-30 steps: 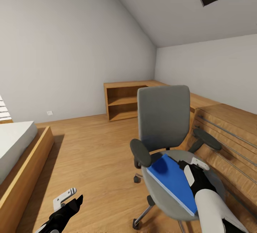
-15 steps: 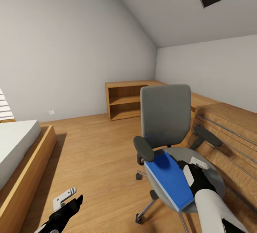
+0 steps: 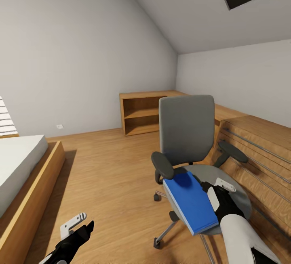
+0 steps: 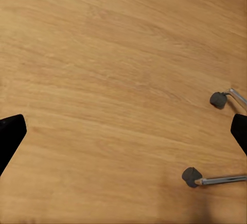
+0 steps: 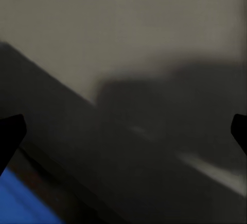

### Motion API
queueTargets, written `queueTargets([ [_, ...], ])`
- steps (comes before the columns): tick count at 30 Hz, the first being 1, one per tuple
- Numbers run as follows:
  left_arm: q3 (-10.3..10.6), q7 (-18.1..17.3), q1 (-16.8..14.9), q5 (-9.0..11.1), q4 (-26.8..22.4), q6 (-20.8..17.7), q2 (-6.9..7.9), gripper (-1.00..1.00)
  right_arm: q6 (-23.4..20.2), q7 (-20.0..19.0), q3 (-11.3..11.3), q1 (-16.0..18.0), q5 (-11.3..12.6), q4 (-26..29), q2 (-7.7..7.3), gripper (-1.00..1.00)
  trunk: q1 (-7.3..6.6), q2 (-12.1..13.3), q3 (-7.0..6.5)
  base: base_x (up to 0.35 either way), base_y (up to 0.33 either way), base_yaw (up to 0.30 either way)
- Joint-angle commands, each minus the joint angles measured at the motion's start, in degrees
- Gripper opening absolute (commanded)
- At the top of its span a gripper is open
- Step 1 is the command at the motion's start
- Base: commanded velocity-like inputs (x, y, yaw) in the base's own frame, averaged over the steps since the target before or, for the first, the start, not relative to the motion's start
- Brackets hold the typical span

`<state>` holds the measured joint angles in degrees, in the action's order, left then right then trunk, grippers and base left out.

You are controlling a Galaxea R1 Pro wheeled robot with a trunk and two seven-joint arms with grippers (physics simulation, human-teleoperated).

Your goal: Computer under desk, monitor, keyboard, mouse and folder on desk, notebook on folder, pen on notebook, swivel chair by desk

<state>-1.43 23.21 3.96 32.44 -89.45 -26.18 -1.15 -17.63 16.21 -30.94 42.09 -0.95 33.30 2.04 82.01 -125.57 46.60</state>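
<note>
The swivel chair (image 3: 186, 130), with grey seat and back and black armrests, stands on the wood floor at centre right. The bright blue folder (image 3: 190, 203) lies slanted on its seat, its near end overhanging the seat's front edge. My right gripper (image 3: 214, 187) hovers over the seat at the folder's right edge, open; in the right wrist view its gripper (image 5: 123, 131) spans grey seat, with the folder (image 5: 20, 206) at one corner. My left gripper (image 3: 76, 225) hangs low over the floor, open. In the left wrist view, the gripper (image 4: 123, 136) faces bare floor and two chair castors (image 4: 191, 176).
A bed (image 3: 24, 167) on a wooden frame fills the left side. A low light-wood cabinet (image 3: 141, 114) stands against the far wall behind the chair. A slatted wooden unit (image 3: 262, 151) runs along the right. Open floor (image 3: 109, 167) lies between bed and chair.
The folder has swung and slid toward the seat's front-left edge, and the chair has turned a little. The view shifted slightly. Both grippers hold about the same place in the picture.
</note>
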Motion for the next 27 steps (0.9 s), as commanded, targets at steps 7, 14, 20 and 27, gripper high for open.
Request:
queueTargets([
  [7, -0.1, 0.3, 0.0, 0.6, -0.1, -0.2, 0.00, 1.00, 0.3, -0.3, -0.3, 0.0, 0.2, -0.1, 0.07, 1.00, 0.00, 0.0, 0.06, -0.005, 0.000, 0.000],
  [14, -0.1, 0.3, 0.0, 0.6, -0.1, -0.2, 0.00, 1.00, 2.5, -0.7, -0.3, 0.0, 0.2, 1.2, -0.05, 1.00, 0.00, 0.0, 0.06, 0.033, 0.000, 0.000],
  [20, -0.1, 0.3, 0.0, 0.6, -0.1, -0.1, 0.00, 1.00, 5.0, -0.7, -0.3, 0.0, 0.2, 2.1, 0.03, 1.00, 0.00, 0.0, 0.06, 0.248, 0.000, 0.000],
  [27, -0.1, 0.3, 0.0, 0.6, -0.1, -0.1, 0.00, 1.00, 5.9, -0.7, -0.3, -0.1, 0.2, 2.3, 0.13, 1.00, 0.00, 0.0, 0.06, 0.221, 0.000, 0.000],
])
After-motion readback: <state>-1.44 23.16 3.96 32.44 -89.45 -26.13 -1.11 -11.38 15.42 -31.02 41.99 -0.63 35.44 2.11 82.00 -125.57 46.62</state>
